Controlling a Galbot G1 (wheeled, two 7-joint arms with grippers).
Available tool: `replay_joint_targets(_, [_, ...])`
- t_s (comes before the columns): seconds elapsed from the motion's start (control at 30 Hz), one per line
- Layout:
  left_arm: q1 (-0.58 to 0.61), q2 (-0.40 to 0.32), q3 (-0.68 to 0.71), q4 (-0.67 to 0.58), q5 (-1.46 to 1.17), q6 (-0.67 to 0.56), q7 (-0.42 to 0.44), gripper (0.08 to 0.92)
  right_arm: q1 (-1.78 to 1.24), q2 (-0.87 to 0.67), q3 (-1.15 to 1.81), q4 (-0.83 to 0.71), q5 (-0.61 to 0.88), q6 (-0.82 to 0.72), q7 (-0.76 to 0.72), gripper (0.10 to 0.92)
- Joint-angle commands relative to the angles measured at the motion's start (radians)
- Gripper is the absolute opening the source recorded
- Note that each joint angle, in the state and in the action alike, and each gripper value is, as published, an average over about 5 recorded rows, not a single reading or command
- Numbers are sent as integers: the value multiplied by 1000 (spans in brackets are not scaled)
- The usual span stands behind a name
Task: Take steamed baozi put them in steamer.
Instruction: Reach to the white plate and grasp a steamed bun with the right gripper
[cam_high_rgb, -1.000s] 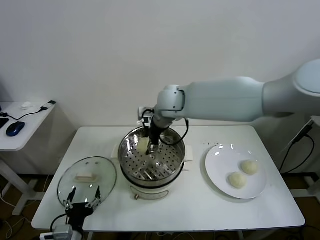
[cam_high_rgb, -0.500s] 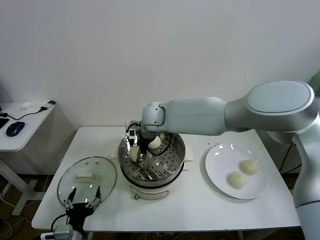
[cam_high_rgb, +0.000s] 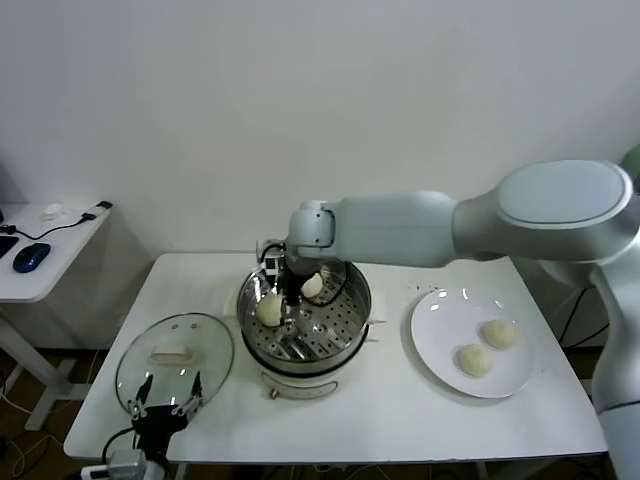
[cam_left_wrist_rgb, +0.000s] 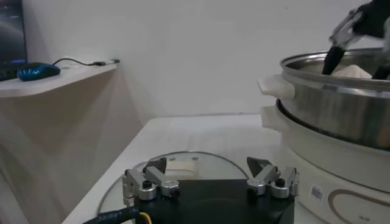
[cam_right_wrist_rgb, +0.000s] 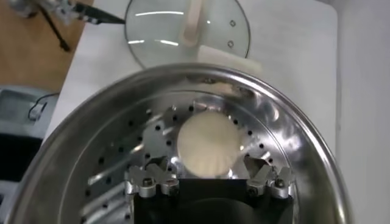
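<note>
- Right gripper (cam_high_rgb: 280, 300) reached down inside the steamer (cam_high_rgb: 352, 322), over the left half of its perforated floor, fingers (cam_right_wrist_rgb: 149, 181) spread apart and gripping nothing.
- Directly under that pincer, between the parted fingertips in the right wrist view, lay one steamed baozi (cam_right_wrist_rgb: 209, 144), released and resting on the steamer floor.
- Just beyond the pincer toward the wall, a second baozi (cam_high_rgb: 312, 286) sat in the same basket, apart from the first.
- Around the pincer, shiny steel wall on a white base, handle tabs sticking out at both sides.
- Right arm (cam_high_rgb: 400, 228) stretched across from the robot's right, roughly level above the table, wrist bent downward into the pot.
- Well off to the pincer's right, a white plate (cam_high_rgb: 432, 345) carried two more baozi (cam_high_rgb: 498, 333) and (cam_high_rgb: 473, 360), side by side, near each other.
- To the pincer's left and nearer the robot, a glass lid (cam_high_rgb: 135, 365) lay flat on the white table (cam_high_rgb: 400, 420).
- Left gripper (cam_high_rgb: 165, 410) hovered low at the near edge of that lid, fingers (cam_left_wrist_rgb: 146, 182) parted, empty, idle.
- Farther left, a small side table (cam_high_rgb: 50, 250) with a blue mouse (cam_high_rgb: 30, 256) and a cable.
- Behind everything, a plain white wall (cam_high_rgb: 320, 100).
</note>
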Motion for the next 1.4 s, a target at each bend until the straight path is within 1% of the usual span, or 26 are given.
replay_joint_targets(0.03, [1,1,-1,-1,0,1,0,823,313,-355,-106,160,-62,148,-258,823])
replay_joint_targets(0.13, [3,6,-5,-5,0,1,1,823,385,-497,-195,210,-147,183,-307,823])
replay_joint_targets(0.27, [3,9,-10,-4,-2,1,1,823,393,-671,-308,257,-320,219,-328,823])
replay_joint_targets(0.4, [-1,11,-14,-1,-2,3,1,823,258,-812,-302,276,-447,212,-302,823])
replay_joint_targets(0.53, [-2,7,-18,-5,-1,8,3,823,46,-882,-182,234,-569,192,-272,823])
replay_joint_targets(0.67, [1,1,-23,-10,1,12,5,823,-159,-901,-31,158,-656,181,-259,823])
replay_joint_targets(0.83, [9,-3,-26,-12,4,11,5,823,-324,-895,105,101,-692,167,-245,823])
replay_joint_targets(1.03, [12,-4,-25,-6,10,10,4,823,-435,-850,206,41,-710,151,-219,823])
replay_joint_targets(1.4, [18,-4,-23,-5,18,7,4,823,-543,-747,319,-61,-719,145,-192,823])
